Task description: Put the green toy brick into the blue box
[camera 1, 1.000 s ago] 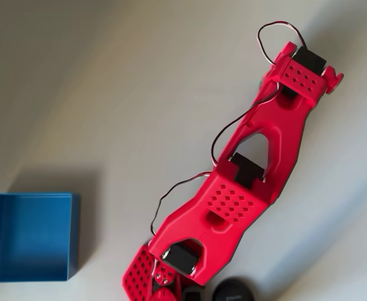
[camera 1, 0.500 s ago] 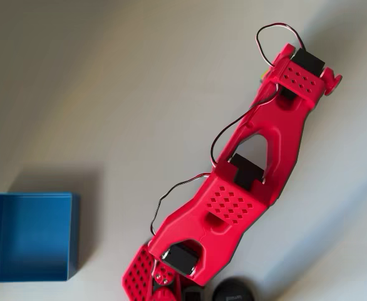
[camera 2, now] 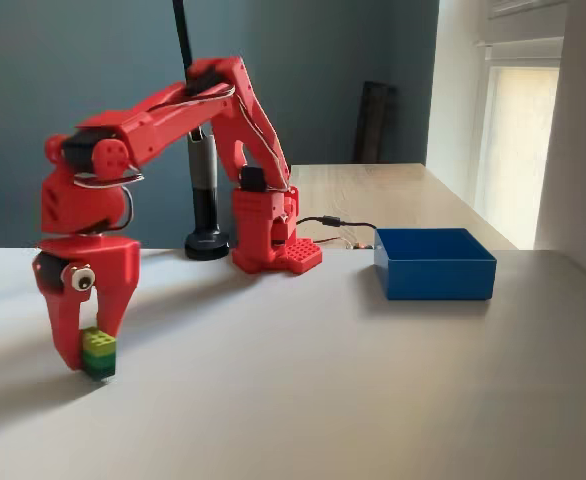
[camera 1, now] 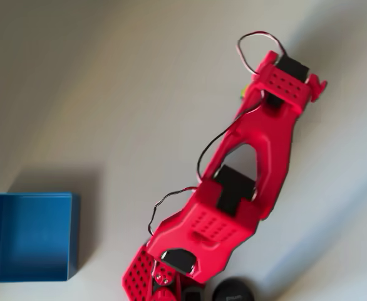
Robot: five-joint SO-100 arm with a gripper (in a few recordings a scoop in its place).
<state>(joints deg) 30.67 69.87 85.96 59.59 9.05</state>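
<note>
Gripper (camera 2: 91,352) of your red two-finger plastic arm (camera 2: 163,120) points straight down at the left of the fixed view, its jaws closed on the small lime-green studded plastic toy brick (camera 2: 99,353) with the darker green lower layer. You can see the brick sitting between the red fingers (camera 2: 66,340), at or just above the pale grey table (camera 2: 323,390); whether it touches the surface you cannot tell. Your square, shallow, thin-walled blue plastic box (camera 2: 433,263) stands on the table well apart from the brick, at the right of that view. From overhead, the box (camera 1: 28,236) lies at the lower left, and the arm (camera 1: 246,163) reaches up to the right, with a sliver of green (camera 1: 242,94) just beside its far end.
</note>
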